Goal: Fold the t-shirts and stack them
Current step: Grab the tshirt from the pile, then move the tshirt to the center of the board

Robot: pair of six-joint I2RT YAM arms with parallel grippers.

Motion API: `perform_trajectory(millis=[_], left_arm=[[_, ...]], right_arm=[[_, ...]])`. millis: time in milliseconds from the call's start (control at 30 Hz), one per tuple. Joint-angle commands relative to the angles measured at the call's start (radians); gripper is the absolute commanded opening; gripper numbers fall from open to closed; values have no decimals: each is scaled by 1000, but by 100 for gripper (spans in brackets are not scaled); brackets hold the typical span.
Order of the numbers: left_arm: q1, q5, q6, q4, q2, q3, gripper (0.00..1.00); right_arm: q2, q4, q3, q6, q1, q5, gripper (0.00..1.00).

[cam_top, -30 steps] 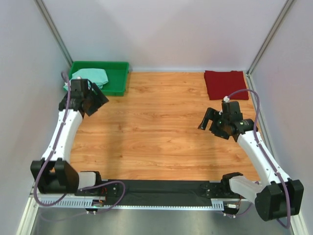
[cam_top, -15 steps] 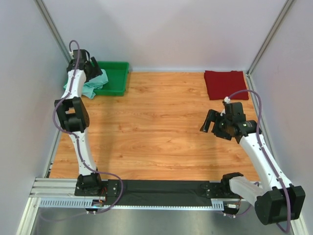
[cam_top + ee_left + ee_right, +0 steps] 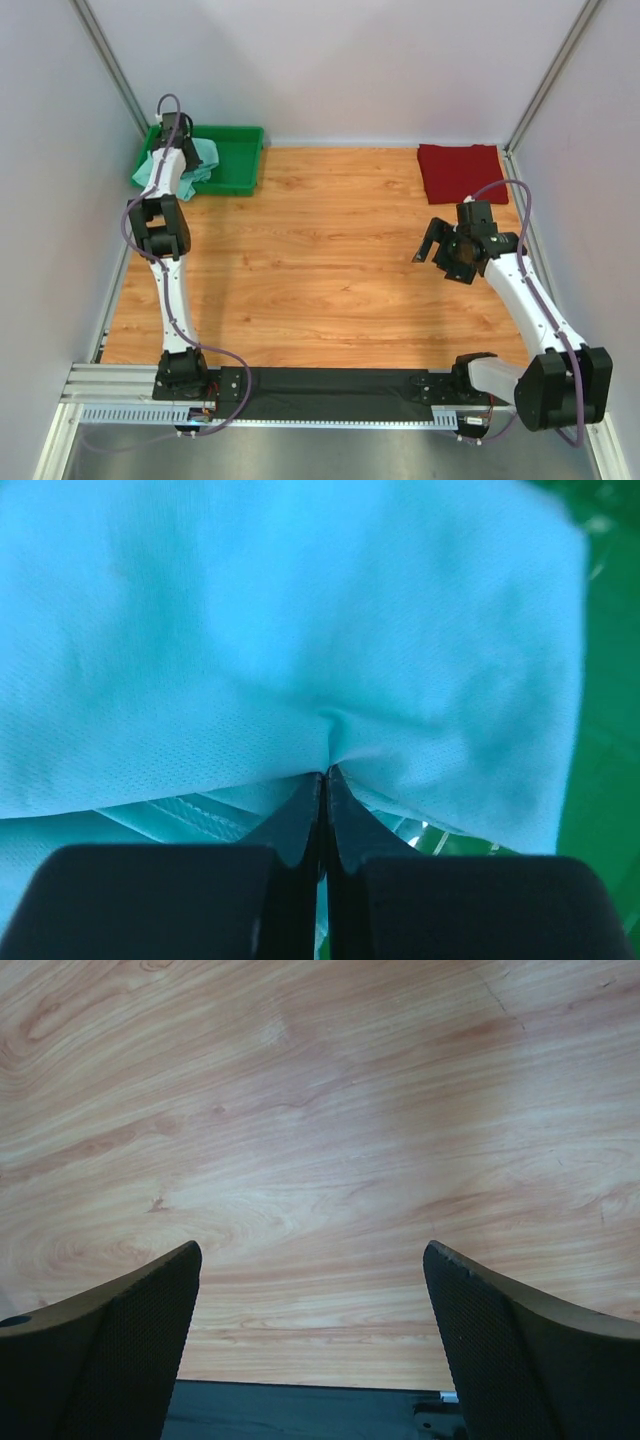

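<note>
Two shirts are in play. Our mint shirt (image 3: 300, 630) lies bunched in the green tray (image 3: 240, 160) at the far left corner of the bench (image 3: 320, 250). Some of it seems to spill over the tray's left rim. The dark red shirt (image 3: 462, 172) lies flat in a neat square at the far right corner, well apart from the mint one.

Our left gripper (image 3: 324, 780) is pinched tight on a small fold of the mint shirt, with cloth caught between its tips. Our right gripper (image 3: 310, 1250) is spread wide with nothing in it. It hangs over bare wood on the right side.

We think the step now is to lift the mint shirt out of the tray and bring it to the middle of the bench. To do it well, we should go up first, until the cloth is over the rim, and only then come across. The pinch is small, so we should move slowly, or the cloth may slip out. Cloth may also snag on the rim and drag the tray along. We should lay the shirt down on open wood, where the right gripper can reach a corner and help spread it flat.
</note>
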Motion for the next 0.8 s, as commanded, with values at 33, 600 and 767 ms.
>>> perform_trajectory(millis=[33,600,767], left_arm=[[-1,59,-45,80,-70,162,0],[-217,205,-334,8,-1024,-449,0],[-411,297,-354,-49,-1262,-776,60]], right_arm=[[38,25,77,4,-2,-39,94],[-41,-10,77,-168,-2,-238,95],[-20,-37,82,-197,24,-289,96]])
